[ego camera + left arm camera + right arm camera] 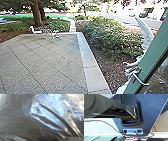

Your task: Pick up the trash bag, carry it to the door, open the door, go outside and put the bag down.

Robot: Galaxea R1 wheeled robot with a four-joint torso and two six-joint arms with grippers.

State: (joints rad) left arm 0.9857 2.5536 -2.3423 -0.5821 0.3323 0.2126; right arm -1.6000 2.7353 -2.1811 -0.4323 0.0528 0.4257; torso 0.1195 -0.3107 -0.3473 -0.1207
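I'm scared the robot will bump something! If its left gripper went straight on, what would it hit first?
Probably the trash bag, with its shiny, dark plastic. It looms large in the left wrist view, so it seems close, but I can't tell whether the left gripper touches it.

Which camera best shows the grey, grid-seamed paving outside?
The head view: it spans the grey paving, its crossing seams and pale border. The right wrist view catches pieces of paving beside the robot's dark plate; the left wrist view looks closely at the shiny, dark plastic trash bag.
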